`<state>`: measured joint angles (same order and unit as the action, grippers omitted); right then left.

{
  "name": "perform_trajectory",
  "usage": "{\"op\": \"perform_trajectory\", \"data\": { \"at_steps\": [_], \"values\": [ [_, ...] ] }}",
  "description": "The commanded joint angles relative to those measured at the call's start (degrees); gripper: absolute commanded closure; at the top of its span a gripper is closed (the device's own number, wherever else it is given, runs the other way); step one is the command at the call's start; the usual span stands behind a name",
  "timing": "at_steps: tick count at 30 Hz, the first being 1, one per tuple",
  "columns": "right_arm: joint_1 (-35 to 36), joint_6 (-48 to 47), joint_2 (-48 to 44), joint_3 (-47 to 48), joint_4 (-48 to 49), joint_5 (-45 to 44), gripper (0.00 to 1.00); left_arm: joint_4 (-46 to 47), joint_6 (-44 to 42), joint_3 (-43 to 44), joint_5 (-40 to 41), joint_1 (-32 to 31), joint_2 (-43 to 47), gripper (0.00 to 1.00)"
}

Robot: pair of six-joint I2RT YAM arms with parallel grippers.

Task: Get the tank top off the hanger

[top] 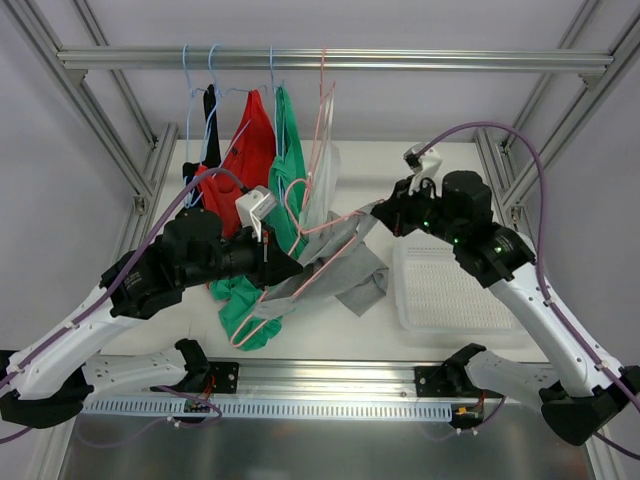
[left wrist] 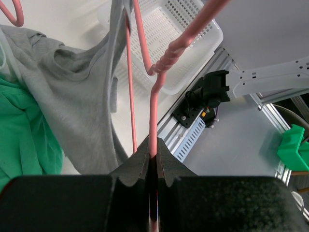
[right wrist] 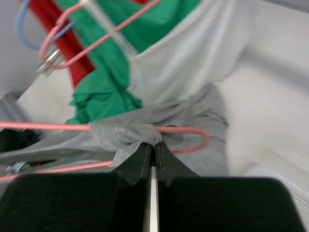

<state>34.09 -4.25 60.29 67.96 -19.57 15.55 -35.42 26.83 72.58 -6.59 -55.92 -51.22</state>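
The grey tank top (top: 352, 282) hangs on a pink wire hanger (top: 322, 262) held high over the table, tilted. My left gripper (top: 297, 268) is shut on the hanger's neck just below the twist; in the left wrist view the pink wire (left wrist: 153, 111) runs straight into the closed jaws of that gripper (left wrist: 153, 153), with the grey top (left wrist: 77, 96) draped to the left. My right gripper (top: 385, 212) is shut on the top's bunched grey strap (right wrist: 120, 131) where it wraps the hanger's rounded end (right wrist: 193, 131); the gripper (right wrist: 153, 145) pinches the fabric just under the wire.
A rail (top: 330, 60) at the back carries hangers with black (top: 210, 130), red (top: 250, 150), green (top: 288, 160) and white (top: 325, 180) garments. Green cloth (top: 245, 300) lies under the left arm. A white perforated basket (top: 450, 290) stands at the right.
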Motion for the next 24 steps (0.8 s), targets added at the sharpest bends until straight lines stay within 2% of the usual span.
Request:
{"op": "perform_trajectory", "data": {
  "at_steps": [1, 4, 6, 8, 13, 16, 17, 19, 21, 22, 24],
  "values": [
    [-3.6, -0.3, -3.3, 6.2, -4.1, -18.6, 1.00, -0.3, -1.5, -0.3, -1.0, -0.6, 2.2, 1.00],
    [-10.7, -0.6, -0.2, 11.1, -7.9, -20.7, 1.00, -0.9, -3.9, -0.1, -6.4, -0.6, 3.8, 1.00],
    [-14.5, -0.4, 3.2, 14.2, -10.5, -17.7, 1.00, -0.8, -5.3, 0.7, -7.1, -0.6, 5.2, 1.00],
    [-14.7, -0.8, 4.2, 17.8, -13.6, -12.0, 1.00, -0.8, -6.0, 2.3, -5.2, -0.6, 6.5, 1.00],
    [-14.7, 1.3, 1.2, 19.0, -13.3, 3.4, 1.00, 3.8, -8.6, 7.5, -1.5, -0.6, 7.4, 1.00],
    [-14.8, 3.7, -1.0, 19.9, -13.3, 6.4, 1.00, 13.0, -11.5, 8.2, -7.3, -0.6, 5.8, 1.00],
    [-15.4, 5.9, -1.7, 20.4, -13.3, 5.2, 1.00, 14.3, -13.5, 9.1, -14.3, -0.6, 4.7, 1.00],
    [-16.1, 6.0, -2.5, 21.0, -13.5, 5.1, 1.00, 16.9, -14.7, 11.3, -19.4, -0.6, 1.0, 1.00],
    [-16.9, 7.0, -2.5, 21.2, -13.9, 9.4, 1.00, 22.8, -14.0, 9.4, -20.3, -0.6, 0.8, 1.00],
    [-16.8, 7.8, -2.6, 20.5, -13.7, 17.0, 1.00, 32.7, -13.1, 4.8, -20.1, -0.6, 1.3, 1.00],
    [-15.5, 11.3, -4.7, 14.4, -9.3, 22.4, 1.00, 43.5, -11.8, 0.0, -16.9, -0.6, 2.4, 1.00]
  ]
}}
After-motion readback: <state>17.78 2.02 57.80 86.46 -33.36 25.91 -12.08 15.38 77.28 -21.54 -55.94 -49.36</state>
